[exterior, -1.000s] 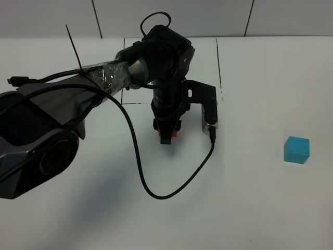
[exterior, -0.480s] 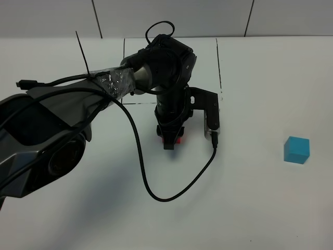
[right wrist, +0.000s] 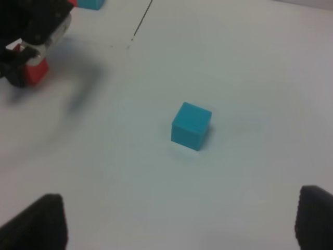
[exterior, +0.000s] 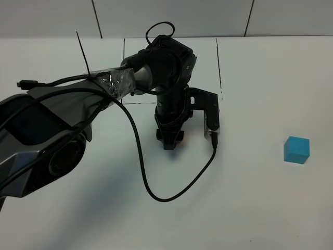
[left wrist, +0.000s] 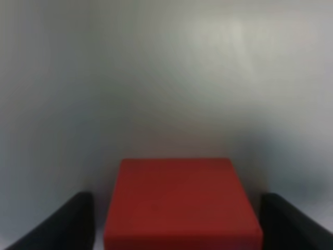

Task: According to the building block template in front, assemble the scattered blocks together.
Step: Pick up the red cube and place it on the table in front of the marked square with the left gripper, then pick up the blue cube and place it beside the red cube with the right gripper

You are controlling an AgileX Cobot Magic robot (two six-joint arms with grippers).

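The red cube (left wrist: 182,200) sits on the white table between my left gripper's fingers (left wrist: 57,226), with a thin gap on each side. My left gripper (exterior: 169,139) is open, low over it at the table's middle, hiding it almost fully in the high view. The right wrist view shows this red cube (right wrist: 35,73) too. The cyan-blue cube (exterior: 296,149) lies alone at the right, also seen ahead of my right gripper (right wrist: 191,125). My right gripper (right wrist: 182,229) is open and empty. The template (right wrist: 89,4) shows only as a red and cyan sliver in the right wrist view; my left arm hides it in the high view.
A black drawn rectangle (exterior: 219,67) marks the table at the back centre. A black cable (exterior: 156,192) loops from the left arm down onto the table. The left wrist camera bracket (exterior: 208,109) sticks out right of the gripper.
My left gripper has moved the red cube a little toward the front and opened around it; the cube now shows less red in the high view. The cyan-blue cube has not moved.
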